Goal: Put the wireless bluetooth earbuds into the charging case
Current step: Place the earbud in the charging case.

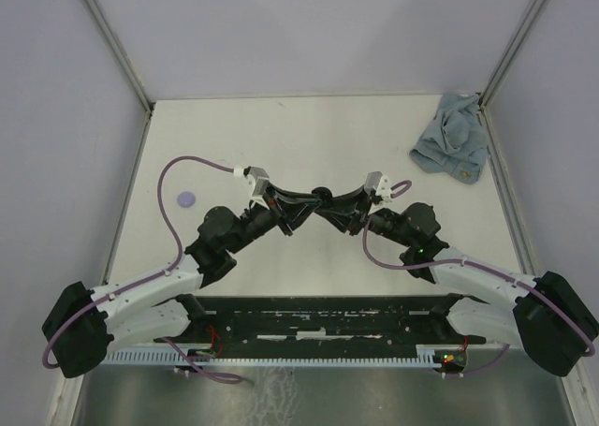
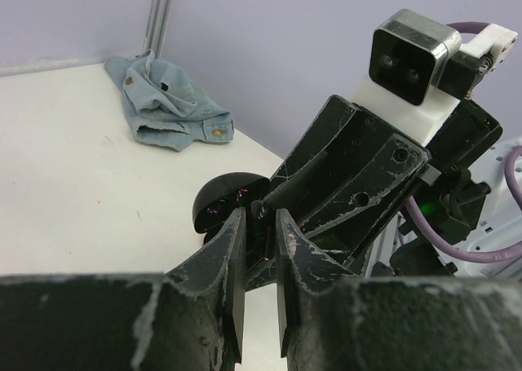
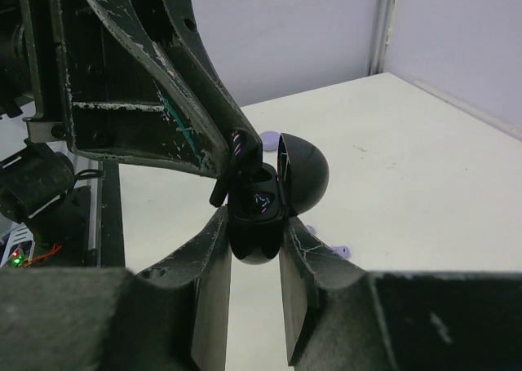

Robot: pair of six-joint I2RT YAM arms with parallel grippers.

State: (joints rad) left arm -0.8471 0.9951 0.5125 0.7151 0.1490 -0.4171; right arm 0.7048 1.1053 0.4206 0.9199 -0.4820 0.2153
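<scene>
A black mounting rail [image 1: 309, 328] runs along the near edge of the white counter [image 1: 309, 136], with both arm bases at its ends. From there the two arms lean inward and meet over the middle of the counter.

The right claw [image 3: 254, 224] is clenched around the lower half of a glossy black, rounded plastic charging case [image 3: 257, 245] and holds it off the counter. The case's domed lid [image 3: 303, 171] is hinged open and tips away to the far side. A purple glint shows inside the open body, but I cannot tell whether a bud sits in it.

The left claw [image 2: 261, 224] comes in from the left with its fingers pinched on a small black comma-shaped plastic earbud [image 3: 236, 155]. The earbud is at the case's open mouth, just above the well.

Two tiny lilac pieces [image 3: 342, 250] lie on the counter to the left of the case. A flat round lilac disc [image 1: 186, 199] rests well to the left. A crumpled pale-blue denim cloth [image 1: 452, 147] lies in the far right corner.
</scene>
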